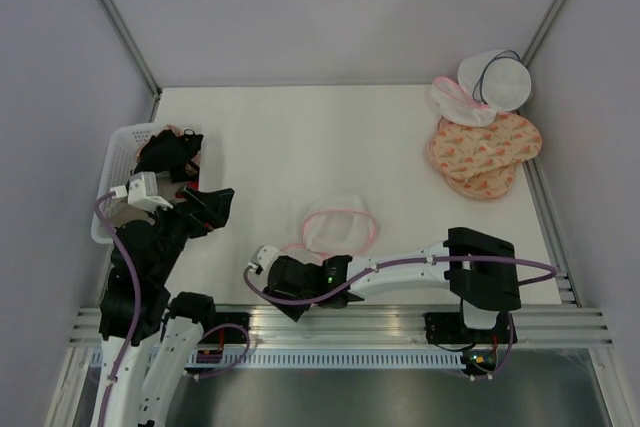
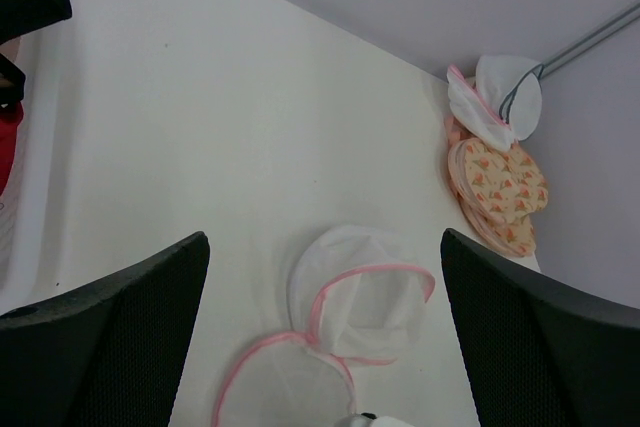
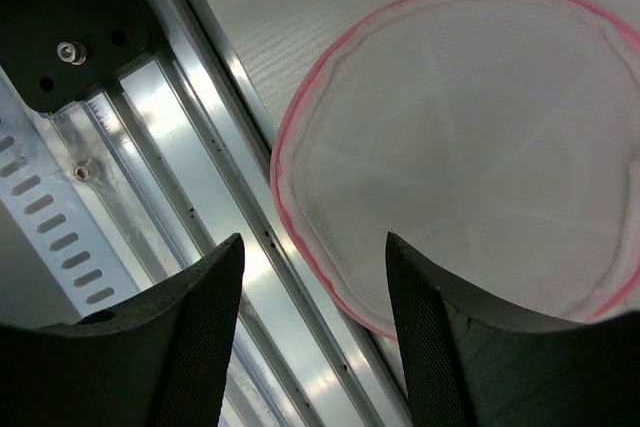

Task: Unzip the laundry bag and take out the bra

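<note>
Wrapping up the removal: laundry bag (image 1: 340,222) lying open, bra (image 1: 165,152) apparently out

Both pink-trimmed mesh halves of the laundry bag are lying splayed apart mid-table and are looking empty in the wrist views. The bra is sitting well left of the bag and a little beyond it, a black heap inside the white basket (image 1: 112,162) with other garments; its straps are too small to make out.

Between bag and basket the left gripper (image 2: 322,242) is hanging with fingers spread wide, holding nothing, its camera looking across at the bag. Over the bag's near half the right gripper (image 3: 310,239) is hovering at the pink rim beside the aluminium rail (image 3: 190,197). Its fingers are standing apart with the rail and the pink rim showing below the gap — nothing pinched.

Judging the step: the unzipping is looking done and the bra is looking delivered, so the task is reading as near its end. The next move is probably calling for the right gripper to close at the bag's rim — or, if that black heap is not the bra after all, for a check inside the far half. The peach patterned bags (image 1: 485,152) are sitting far right of the bag, uninvolved.
</note>
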